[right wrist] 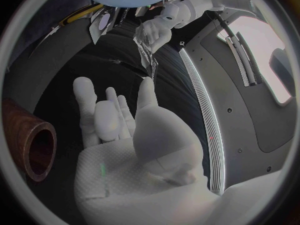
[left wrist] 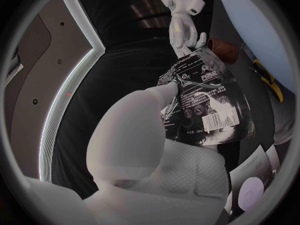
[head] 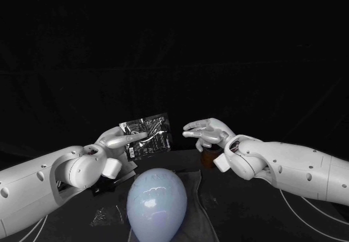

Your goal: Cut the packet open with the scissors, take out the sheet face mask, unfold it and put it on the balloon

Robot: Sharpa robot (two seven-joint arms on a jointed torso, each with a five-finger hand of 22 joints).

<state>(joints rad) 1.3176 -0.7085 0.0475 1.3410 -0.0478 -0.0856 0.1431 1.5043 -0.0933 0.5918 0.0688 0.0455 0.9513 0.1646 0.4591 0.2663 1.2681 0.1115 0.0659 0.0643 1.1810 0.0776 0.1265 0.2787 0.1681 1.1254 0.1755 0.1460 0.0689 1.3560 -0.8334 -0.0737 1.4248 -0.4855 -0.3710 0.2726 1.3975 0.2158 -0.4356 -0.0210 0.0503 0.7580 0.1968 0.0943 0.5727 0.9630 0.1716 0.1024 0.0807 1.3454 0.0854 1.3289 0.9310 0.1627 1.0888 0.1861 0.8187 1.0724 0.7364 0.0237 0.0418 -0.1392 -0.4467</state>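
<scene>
My left hand (head: 118, 138) holds a shiny dark printed packet (head: 149, 134) upright above the table, pinched at its left edge. The same packet (left wrist: 209, 107) stands in front of my left hand (left wrist: 140, 135) in the left wrist view. My right hand (head: 208, 131) hovers just right of the packet with its fingers apart and nothing in them, a small gap between them and the packet. In the right wrist view, my right hand (right wrist: 125, 130) points towards the packet (right wrist: 149, 45). A pale blue balloon (head: 156, 201) lies below both hands, near the table's front.
A brown tube-like cup (head: 208, 157) stands under my right wrist, also seen as the brown cup (right wrist: 31, 145). A grey cloth (head: 196, 189) lies under the balloon. A clear scrap (head: 108, 217) lies front left. A yellow-handled object (left wrist: 270, 82) lies by the balloon.
</scene>
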